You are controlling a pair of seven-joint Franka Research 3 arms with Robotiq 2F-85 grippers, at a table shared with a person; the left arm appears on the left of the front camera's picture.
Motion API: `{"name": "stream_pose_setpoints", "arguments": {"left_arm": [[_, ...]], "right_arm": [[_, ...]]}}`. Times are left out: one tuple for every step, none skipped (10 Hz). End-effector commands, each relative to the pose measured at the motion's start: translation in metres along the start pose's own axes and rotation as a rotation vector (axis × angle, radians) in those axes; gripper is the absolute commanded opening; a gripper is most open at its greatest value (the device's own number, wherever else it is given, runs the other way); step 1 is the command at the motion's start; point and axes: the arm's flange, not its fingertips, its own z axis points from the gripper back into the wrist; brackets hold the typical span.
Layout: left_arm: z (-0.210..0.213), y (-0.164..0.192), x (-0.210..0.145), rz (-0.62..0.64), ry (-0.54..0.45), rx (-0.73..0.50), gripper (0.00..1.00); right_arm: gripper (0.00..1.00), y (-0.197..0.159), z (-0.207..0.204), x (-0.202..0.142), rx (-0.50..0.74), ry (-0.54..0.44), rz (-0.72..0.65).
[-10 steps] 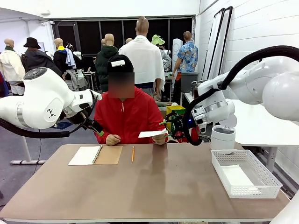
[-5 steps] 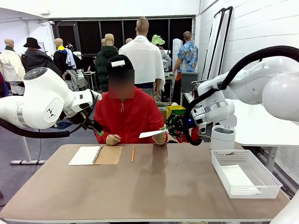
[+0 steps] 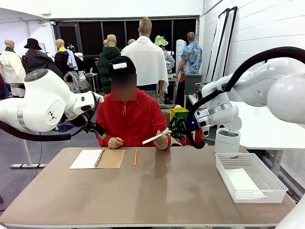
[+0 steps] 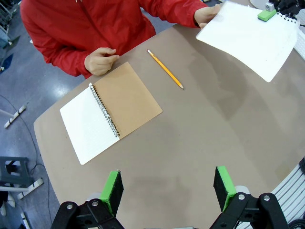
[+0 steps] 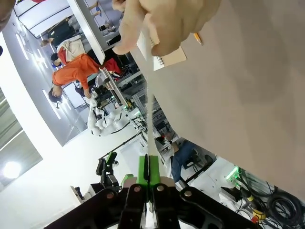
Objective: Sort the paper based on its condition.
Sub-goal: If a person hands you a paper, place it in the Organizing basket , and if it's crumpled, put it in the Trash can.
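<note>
Right end effector (image 3: 172, 128) now pinching paper (image 3: 155, 137) (previously spread); person's hand (image 3: 162, 141) still holding.

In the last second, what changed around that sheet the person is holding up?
The right end effector closed onto the far edge of the paper, which tipped from level to slanting up toward it. The person's hand still holds the other end. The left end effector, notebook, pencil and basket stayed put.
</note>
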Motion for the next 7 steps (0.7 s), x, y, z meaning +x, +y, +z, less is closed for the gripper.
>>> {"name": "stream_pose_setpoints", "arguments": {"left_arm": [[0.000,0.001,0.000,0.002,-0.004,0.000,1.00],[0.000,0.001,0.000,0.002,-0.004,0.000,1.00],[0.000,0.001,0.000,0.002,-0.004,0.000,1.00],[0.000,0.001,0.000,0.002,-0.004,0.000,1.00],[0.000,0.001,0.000,0.002,-0.004,0.000,1.00],[0.000,0.001,0.000,0.002,-0.004,0.000,1.00],[0.000,0.001,0.000,0.002,-0.004,0.000,1.00]], "right_arm": [[0.00,0.008,0.004,0.003,0.008,0.043,-0.014],[0.00,0.011,0.009,0.000,0.016,0.043,0.003],[0.00,0.017,0.019,-0.006,0.019,0.039,0.036],[0.00,0.022,0.033,-0.012,-0.002,0.015,0.095],[0.00,0.025,0.050,-0.018,-0.037,0.002,0.186],[0.00,0.026,0.069,-0.026,-0.096,-0.029,0.273],[0.00,0.025,0.090,-0.042,-0.163,-0.072,0.353]]}}
